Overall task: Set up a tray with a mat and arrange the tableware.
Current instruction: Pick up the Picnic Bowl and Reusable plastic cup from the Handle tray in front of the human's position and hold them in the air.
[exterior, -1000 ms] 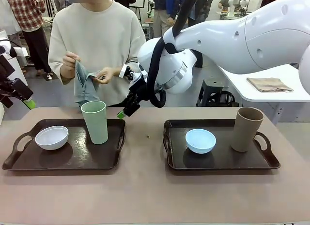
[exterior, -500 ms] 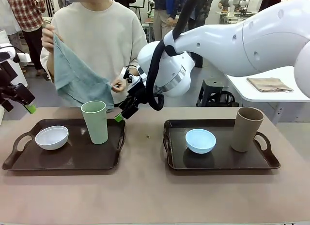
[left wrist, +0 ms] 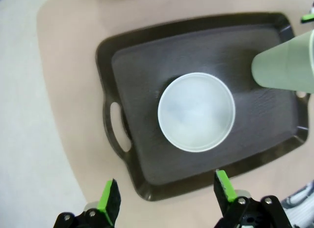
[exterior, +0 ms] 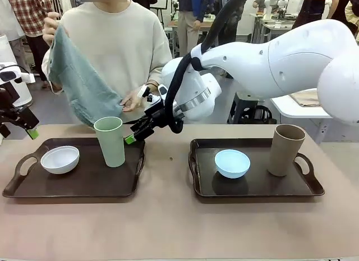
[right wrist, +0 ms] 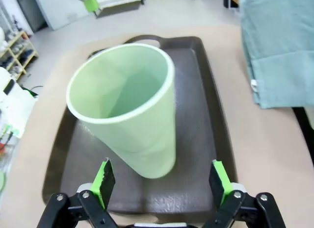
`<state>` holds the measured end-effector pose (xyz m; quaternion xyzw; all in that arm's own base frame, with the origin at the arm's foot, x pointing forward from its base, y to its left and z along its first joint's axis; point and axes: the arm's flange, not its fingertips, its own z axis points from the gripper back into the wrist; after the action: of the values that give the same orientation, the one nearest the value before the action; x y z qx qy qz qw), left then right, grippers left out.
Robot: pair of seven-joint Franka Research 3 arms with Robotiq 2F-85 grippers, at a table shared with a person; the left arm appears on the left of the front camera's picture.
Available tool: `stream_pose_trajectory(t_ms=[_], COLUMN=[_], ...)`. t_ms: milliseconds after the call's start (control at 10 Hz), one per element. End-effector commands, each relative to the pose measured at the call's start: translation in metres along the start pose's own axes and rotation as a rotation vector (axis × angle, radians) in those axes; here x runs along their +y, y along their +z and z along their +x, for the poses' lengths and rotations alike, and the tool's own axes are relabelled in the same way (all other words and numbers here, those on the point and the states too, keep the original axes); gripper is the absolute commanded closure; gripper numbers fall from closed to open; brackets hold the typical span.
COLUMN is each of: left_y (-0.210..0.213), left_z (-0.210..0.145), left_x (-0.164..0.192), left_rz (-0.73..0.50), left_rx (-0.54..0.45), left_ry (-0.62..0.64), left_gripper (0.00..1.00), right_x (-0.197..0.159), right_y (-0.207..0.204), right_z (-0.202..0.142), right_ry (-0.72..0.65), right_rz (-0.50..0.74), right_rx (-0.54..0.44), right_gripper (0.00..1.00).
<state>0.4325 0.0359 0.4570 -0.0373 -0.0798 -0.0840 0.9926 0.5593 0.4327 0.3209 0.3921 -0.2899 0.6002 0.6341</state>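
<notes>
1. White bowl [exterior: 60, 159] sits left of the pale green cup [exterior: 110, 141] on the same tray [exterior: 33, 189]; the left gripper [left wrist: 165, 184] hangs off to its left, jaws spread, empty.
2. The cup, tall and upright, could tip if nudged off-centre; the right gripper [right wrist: 161, 166], reaching across, faces it from just right, jaws spread, not touching.
3. Behind the cup, a person holds the mat [exterior: 81, 87] up.
4. Light blue bowl [exterior: 232, 163], tan cup [exterior: 286, 150]: well right.

Grey floor [exterior: 53, 109], white side table [exterior: 289, 109], black stool [exterior: 245, 109] behind
</notes>
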Motion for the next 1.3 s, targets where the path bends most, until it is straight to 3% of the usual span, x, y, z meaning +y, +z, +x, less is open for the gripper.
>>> stream_pose_trajectory(t_ms=[0,300,600,1200], left_y=[-0.014,-0.026,-0.044,-0.068], left_z=[0.004,0.006,0.008,0.003], left_x=[0.001,0.001,-0.008,-0.021], left_rz=[0.018,0.011,0.001,-0.029], left_rx=[0.018,0.026,0.037,0.019], left_ry=[0.026,0.028,-0.003,-0.060], left_gripper=[0.00,0.00,0.00,0.00], right_x=[0.005,0.017,0.013,0.002], right_y=[-0.009,-0.021,-0.042,-0.076], right_z=[-0.002,-0.006,-0.006,-0.016], right_ry=[0.036,0.060,0.074,0.059], right_rz=[0.061,0.103,0.051,0.074], right_rx=[-0.048,-0.037,-0.061,-0.038], right_gripper=[0.00,0.00,0.00,0.00])
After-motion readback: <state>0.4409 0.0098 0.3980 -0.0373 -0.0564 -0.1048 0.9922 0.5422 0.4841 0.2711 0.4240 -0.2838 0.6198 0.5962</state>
